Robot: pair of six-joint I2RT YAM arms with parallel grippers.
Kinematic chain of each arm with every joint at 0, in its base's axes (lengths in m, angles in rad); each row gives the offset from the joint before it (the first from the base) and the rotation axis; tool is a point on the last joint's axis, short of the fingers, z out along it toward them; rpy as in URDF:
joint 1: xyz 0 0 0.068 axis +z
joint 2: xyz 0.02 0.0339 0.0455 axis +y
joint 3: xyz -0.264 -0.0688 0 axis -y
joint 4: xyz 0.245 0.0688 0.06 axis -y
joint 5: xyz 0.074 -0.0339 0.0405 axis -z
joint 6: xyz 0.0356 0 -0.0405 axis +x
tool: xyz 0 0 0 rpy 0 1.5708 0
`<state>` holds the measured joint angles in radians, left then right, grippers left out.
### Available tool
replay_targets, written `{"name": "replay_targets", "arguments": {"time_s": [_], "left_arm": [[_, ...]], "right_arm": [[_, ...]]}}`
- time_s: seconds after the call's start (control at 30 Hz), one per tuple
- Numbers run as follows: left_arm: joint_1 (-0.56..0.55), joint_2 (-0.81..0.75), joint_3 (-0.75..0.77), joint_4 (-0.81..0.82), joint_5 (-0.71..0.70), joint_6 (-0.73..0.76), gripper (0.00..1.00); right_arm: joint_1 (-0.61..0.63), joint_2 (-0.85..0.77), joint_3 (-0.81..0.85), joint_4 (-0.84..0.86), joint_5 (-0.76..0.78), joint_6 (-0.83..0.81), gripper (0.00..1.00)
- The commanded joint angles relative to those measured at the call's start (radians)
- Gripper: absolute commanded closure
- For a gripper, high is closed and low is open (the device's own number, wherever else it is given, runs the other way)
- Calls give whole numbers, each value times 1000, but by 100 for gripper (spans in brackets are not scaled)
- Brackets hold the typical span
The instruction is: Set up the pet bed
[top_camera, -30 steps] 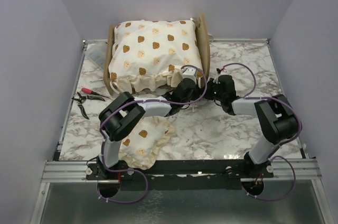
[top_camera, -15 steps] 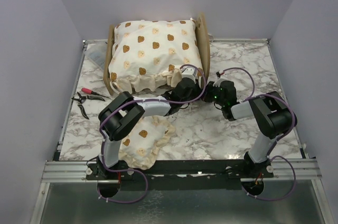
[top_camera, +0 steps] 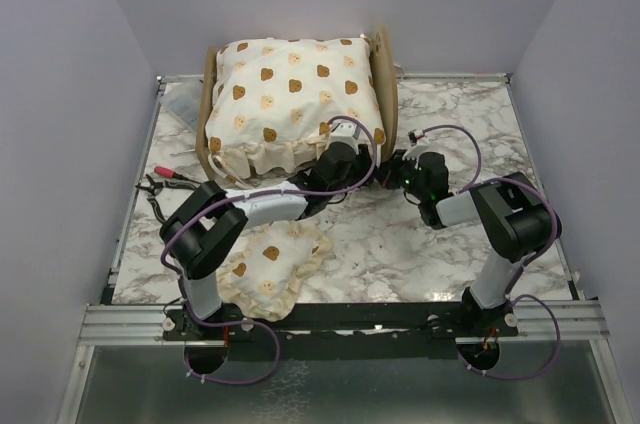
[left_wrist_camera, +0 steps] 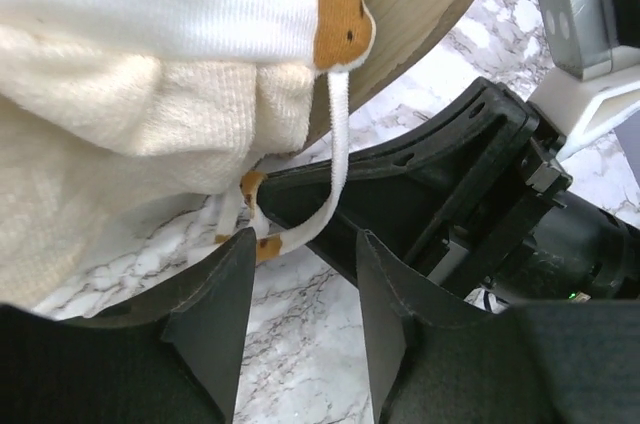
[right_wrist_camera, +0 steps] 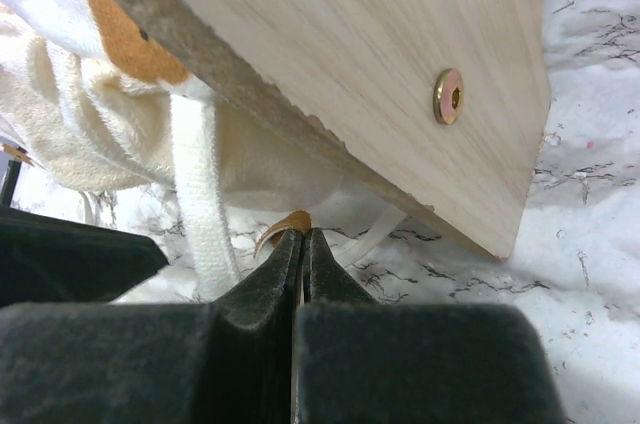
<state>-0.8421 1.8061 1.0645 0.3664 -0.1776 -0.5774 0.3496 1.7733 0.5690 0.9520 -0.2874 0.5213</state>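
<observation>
The pet bed (top_camera: 384, 84) stands at the back of the table, its plywood side boards showing left and right. The large bear-print cushion (top_camera: 290, 94) lies on it and hides the base. My left gripper (top_camera: 345, 149) is open at the bed's front right corner; in the left wrist view its jaws (left_wrist_camera: 305, 244) stand apart over marble, just below a hanging white cushion tie (left_wrist_camera: 338, 144). My right gripper (top_camera: 393, 166) is shut; in the right wrist view its tips (right_wrist_camera: 301, 236) pinch the brown end of a cushion tie (right_wrist_camera: 290, 221) under the wooden board (right_wrist_camera: 350, 54).
The small bear-print pillow (top_camera: 268, 269) lies at the front left, beside the left arm. Red-handled pliers (top_camera: 165, 184) lie at the left edge. A clear bag (top_camera: 185, 109) lies at the back left. The two grippers are very close together by the bed corner.
My left arm has swung its elbow left and its gripper has moved up closer to the cushion's front edge. My right gripper has stayed almost in place by the bed corner.
</observation>
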Motion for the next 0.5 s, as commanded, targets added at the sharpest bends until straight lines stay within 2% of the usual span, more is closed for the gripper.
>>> {"name": "replay_targets", "arguments": {"time_s": [0.0,0.13,0.47], "left_arm": [[28,-52,-18,-50,-41,54,56],[59,-21,-6,-60,-2,60,66],[75,84,72,-64,110,97,69]], "right_arm": [[-2,16,-1,48,-26,-34,100],[-1,17,0,48,-33,-38,100],[-1,19,0,56,-63,-45,100]]}}
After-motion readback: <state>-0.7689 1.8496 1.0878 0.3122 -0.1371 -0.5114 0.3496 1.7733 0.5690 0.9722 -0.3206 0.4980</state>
